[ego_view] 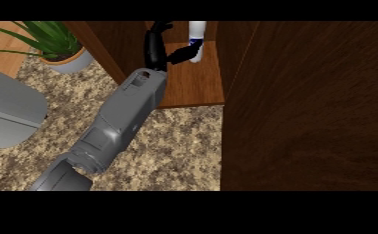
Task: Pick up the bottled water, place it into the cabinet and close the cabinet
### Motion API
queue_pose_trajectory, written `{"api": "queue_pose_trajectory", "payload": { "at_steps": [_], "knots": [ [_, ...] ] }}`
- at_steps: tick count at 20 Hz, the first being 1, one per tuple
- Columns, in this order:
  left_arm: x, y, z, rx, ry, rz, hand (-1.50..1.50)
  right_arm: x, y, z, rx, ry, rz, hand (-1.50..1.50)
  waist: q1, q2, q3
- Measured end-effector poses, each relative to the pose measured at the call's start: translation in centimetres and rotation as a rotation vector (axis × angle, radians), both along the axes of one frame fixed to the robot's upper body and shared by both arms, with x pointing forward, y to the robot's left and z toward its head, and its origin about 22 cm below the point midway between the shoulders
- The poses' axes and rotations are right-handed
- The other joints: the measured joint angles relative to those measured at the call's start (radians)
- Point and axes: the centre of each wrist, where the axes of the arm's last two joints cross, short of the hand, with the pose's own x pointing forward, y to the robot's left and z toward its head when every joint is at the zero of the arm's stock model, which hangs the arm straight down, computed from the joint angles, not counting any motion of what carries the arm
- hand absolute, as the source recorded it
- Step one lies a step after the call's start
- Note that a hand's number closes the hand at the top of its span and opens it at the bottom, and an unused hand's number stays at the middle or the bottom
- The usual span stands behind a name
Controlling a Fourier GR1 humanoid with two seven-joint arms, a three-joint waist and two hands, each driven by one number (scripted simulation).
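Observation:
The bottled water (197,32), white with a blue label, stands upright on the wooden shelf (193,85) inside the open cabinet, near the back. My left hand (157,45) reaches into the cabinet just left of the bottle. Its fingers bend to the right at the top, toward the bottle, with bare wood showing between them and the bottle. The thumb (183,54) stretches right and touches the bottle's lower part. The grey forearm (122,118) runs in from the lower left. My right hand does not show.
The dark wooden cabinet door (299,108) stands open and fills the right side. A potted plant (60,48) sits at the upper left, and a grey rounded object (16,113) lies at the left edge on the speckled counter (177,148).

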Motion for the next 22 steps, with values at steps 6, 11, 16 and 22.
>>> {"api": "queue_pose_trajectory", "payload": {
  "at_steps": [6,11,16,22],
  "knots": [
    [-0.1,-0.5,0.8,-0.188,-0.098,-0.176,1.50,0.0,0.1,0.1,0.009,0.005,0.020,-1.50,0.005,-0.006,0.000],
    [-0.5,-0.7,0.6,-0.258,-0.113,-0.248,1.50,-0.2,0.4,0.3,0.019,0.021,0.015,-1.50,0.014,-0.015,0.001],
    [-1.6,-1.4,0.3,-0.330,-0.097,-0.342,1.50,0.1,0.7,0.4,0.018,0.019,0.018,-1.50,0.027,-0.024,0.002],
    [-5.1,-2.4,-1.9,-0.472,-0.036,-0.527,-1.50,-0.1,1.2,0.4,0.031,0.025,0.012,-1.50,0.041,-0.033,0.001]
  ]
}}
